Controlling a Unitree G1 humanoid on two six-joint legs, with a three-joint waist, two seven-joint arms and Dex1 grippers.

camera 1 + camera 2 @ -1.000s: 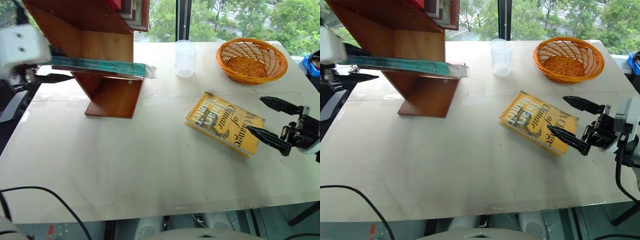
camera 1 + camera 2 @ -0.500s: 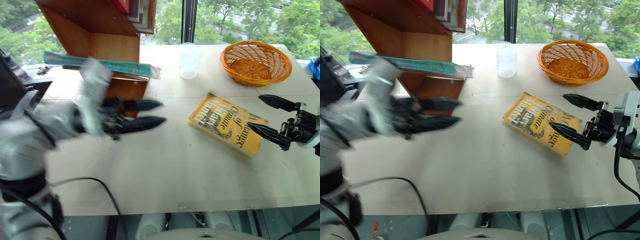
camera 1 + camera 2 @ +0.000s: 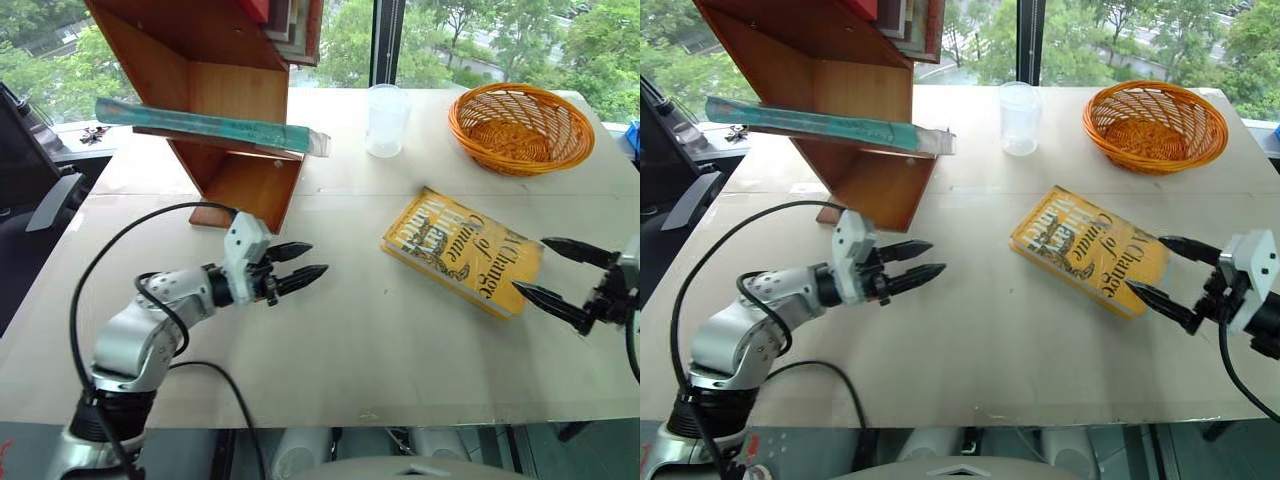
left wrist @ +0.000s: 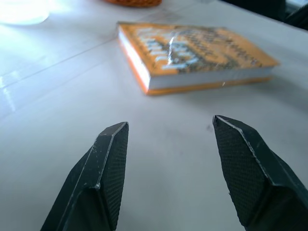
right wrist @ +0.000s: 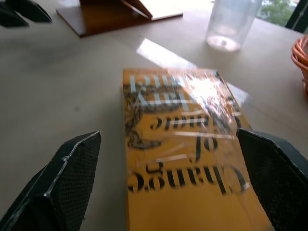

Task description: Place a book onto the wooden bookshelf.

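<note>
The teal-blue book (image 3: pixel 210 127) lies flat on the thin board of the reddish-brown wooden bookshelf (image 3: pixel 235 85), its ends sticking out on both sides. My left gripper (image 3: pixel 319 257) hovers low over the table in front of the shelf's foot. It is open and empty, and it points toward the yellow book (image 4: pixel 192 53). My right gripper (image 3: pixel 528 264) is open at the table's right edge, and its fingers straddle the near corner of the yellow book (image 5: pixel 183 134) without touching it.
A clear plastic cup (image 3: pixel 385 120) and an orange wicker basket (image 3: pixel 520 115) stand at the back of the table. Upright books fill the shelf's top compartment (image 3: pixel 290 25). A black cable (image 3: pixel 130 240) loops over the table by my left arm. A dark chair (image 3: pixel 30 190) sits off the left edge.
My left arm has dropped from the teal book's left end at the shelf to just above the table, rolling as it went. The book stays on the board. My right gripper drew back right and lower.
</note>
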